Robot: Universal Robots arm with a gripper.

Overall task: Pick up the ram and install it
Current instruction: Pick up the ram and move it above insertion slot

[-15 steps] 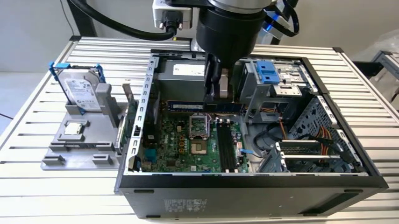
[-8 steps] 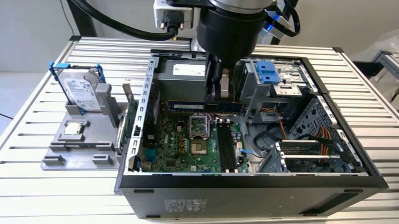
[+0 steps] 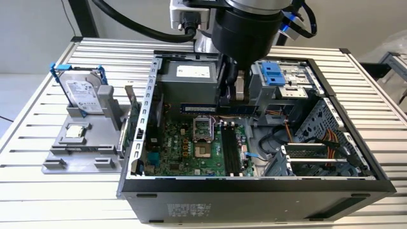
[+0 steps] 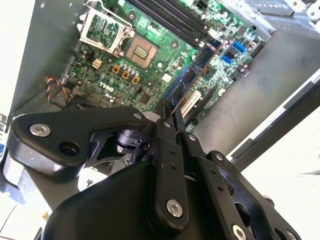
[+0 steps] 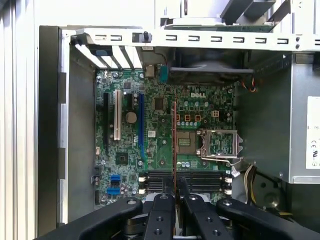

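At centre of the exterior view, gripper [image 3: 230,101] clamped on the ram [image 3: 197,109] above the motherboard [image 3: 181,150] — carry step, by judgement; seating calls for alignment with the memory slots [image 3: 232,152].

The end effector [image 4: 170,109] is black, the ram [image 4: 192,74] dark bluish (orange-edged), the motherboard [image 4: 150,75] green.

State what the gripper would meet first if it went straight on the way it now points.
The gripper points down into the case, shut on the ram. The ram's lower edge would likely reach the motherboard first, by the memory slots; depth is hard to judge.
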